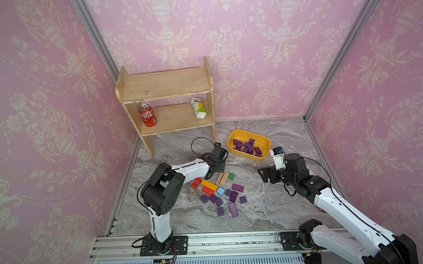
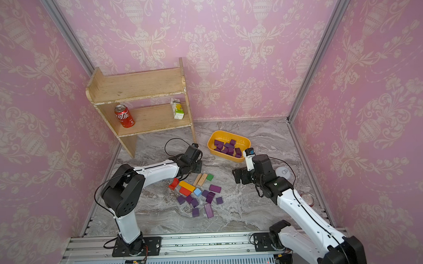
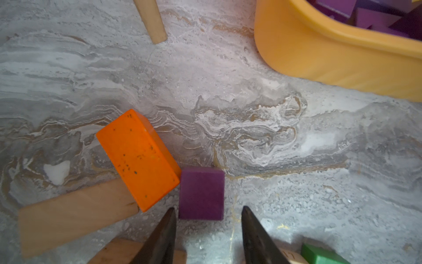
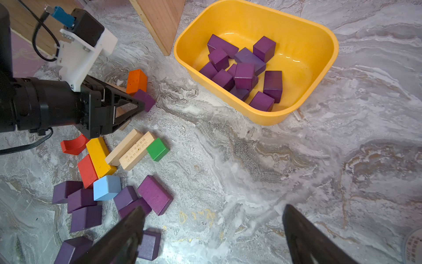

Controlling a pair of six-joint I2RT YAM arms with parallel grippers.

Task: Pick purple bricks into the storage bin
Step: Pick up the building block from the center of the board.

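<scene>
My left gripper [image 3: 209, 209] hangs low over the table, its jaws a little apart. One purple brick [image 3: 202, 193] lies flat just ahead of the fingertips, its near edge between them, with a clear gap on one side. The right wrist view shows the same gripper [image 4: 141, 105] at that brick [image 4: 147, 99]. The yellow-orange storage bin [image 1: 231, 142] [image 4: 308, 45] holds several purple bricks [image 4: 244, 73]. Several more purple bricks [image 1: 232, 197] [image 4: 155, 194] lie loose mid-table. My right gripper [image 4: 212, 212] [image 1: 265, 175] stands wide open over bare table, holding nothing.
An orange block [image 3: 137, 157] and a tan bar [image 3: 75, 212] touch or crowd the brick at my left gripper. Green [image 4: 157, 149], yellow [image 4: 99, 155], red and blue [image 4: 106, 187] blocks lie nearby. A wooden shelf [image 1: 165, 85] with a red can [image 1: 147, 115] and carton [image 1: 198, 108] stands behind.
</scene>
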